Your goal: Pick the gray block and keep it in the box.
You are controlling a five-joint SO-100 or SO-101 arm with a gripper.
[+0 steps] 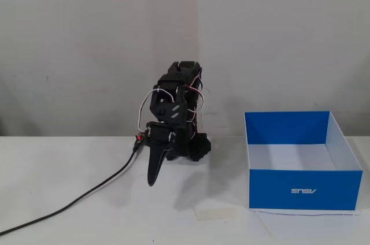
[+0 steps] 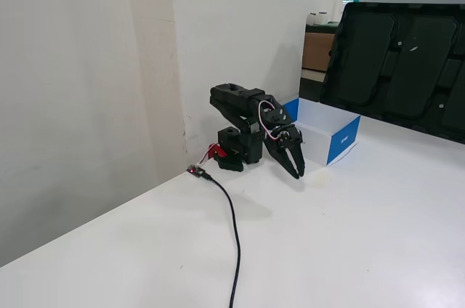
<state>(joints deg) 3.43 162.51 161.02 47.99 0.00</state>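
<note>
Looking from the nearest edge back in a fixed view, I see a black cable snaking from the lower left of the frame up across the white table toward the middle, and a pale strip of tape lying on the table at lower centre. Behind these, at centre frame, the black arm sits folded down on itself with white and red wires looped along it. Its gripper hangs tip-down just above the table; here the fingers look pressed together into one narrow point, and nothing sits between them. In the other fixed view the gripper is at centre right, pointing down, and a thin gap shows only higher up between the fingers, whose tips meet, so I read it as shut and empty.

The box stands at the right of the frame, well apart from the gripper, blue outside with a white logo on its front and white inside. In the other view the box lies just behind the arm. I cannot find the gray block in either view.
</note>
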